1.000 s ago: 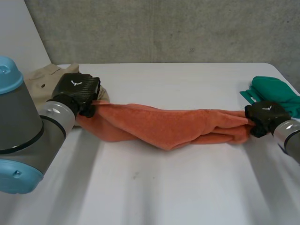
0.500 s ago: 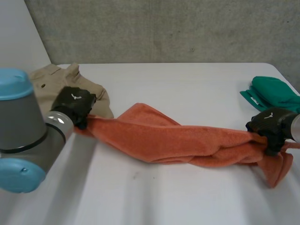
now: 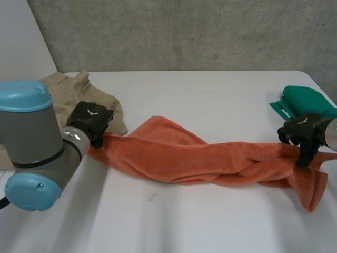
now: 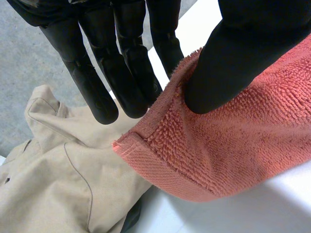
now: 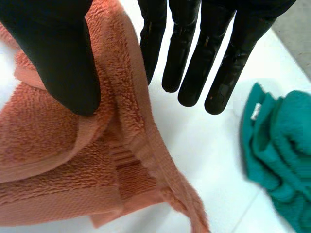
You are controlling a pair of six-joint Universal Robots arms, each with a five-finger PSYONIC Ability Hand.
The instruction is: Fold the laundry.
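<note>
**Towel strung crosswise between both hands, twisted along its length**

The orange towel (image 3: 200,161) lies with its long axis running across the tabletop (image 3: 210,95) from one hand to the other. Neither arm is nearer to it, since each hand has one end. The left hand (image 3: 92,118) pinches a hemmed corner, with its thumb (image 4: 228,63) pressed on the pile and its straight fingers (image 4: 97,82) behind the edge. The right hand (image 3: 303,132) grips the opposite end the same way, thumb on one face and fingers on the other, and a loose corner hangs down past it.

Between the two grips the cloth is roped and twisted rather than flat. Any fold therefore seems to depend on the hands drawing apart along this line, or turning, to open the twist first.

A beige garment (image 3: 63,89) lies just behind the left hand, and the towel corner sits over its edge in the left wrist view. A green cloth (image 3: 308,100) lies near the right hand, apart from the towel.

Several things are hard to make out:
- whether the sagging middle rests on the tabletop or hangs just clear of it;
- which of the towel's edges the right hand has, because the folds there overlap;
- where the other two corners are, as they are lost in the bunched cloth.
</note>
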